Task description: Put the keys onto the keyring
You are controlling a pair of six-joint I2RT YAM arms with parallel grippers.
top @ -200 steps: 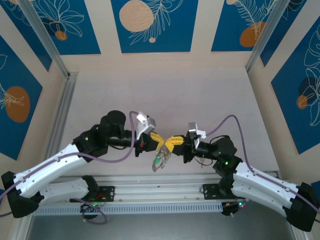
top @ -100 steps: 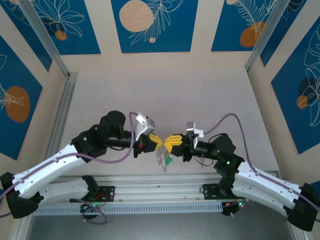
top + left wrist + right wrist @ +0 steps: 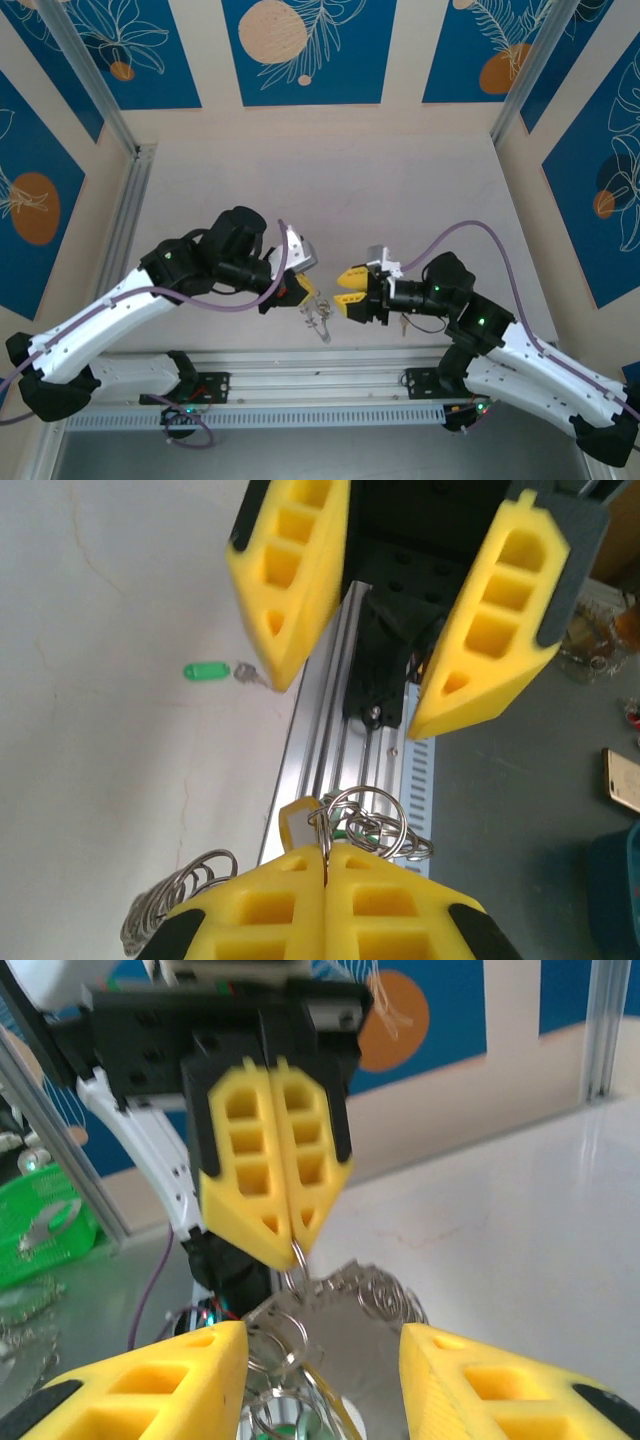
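Observation:
My left gripper point(image 3: 303, 290) point(image 3: 325, 852) is shut on a thin wire ring of the keyring point(image 3: 365, 820), a bunch of silver rings with a yellow tag point(image 3: 297, 822) and a green tag behind it. In the top view the keyring point(image 3: 318, 316) hangs just under its tips. My right gripper point(image 3: 347, 290) point(image 3: 320, 1332) faces it, open, with the rings point(image 3: 335, 1325) hanging between its spread fingers and touching neither. One key with a green tag point(image 3: 205, 670) lies flat on the table by the rail.
The aluminium rail point(image 3: 320, 750) along the table's near edge runs under both grippers. Purple cables point(image 3: 455, 235) arch over each arm. A coil of spare rings point(image 3: 170, 905) shows beside my left fingers. The pale tabletop point(image 3: 330, 190) stretches behind the arms.
My right gripper has opened, letting go of the keyring. The bundle now hangs from the left gripper alone. The left arm has shifted slightly.

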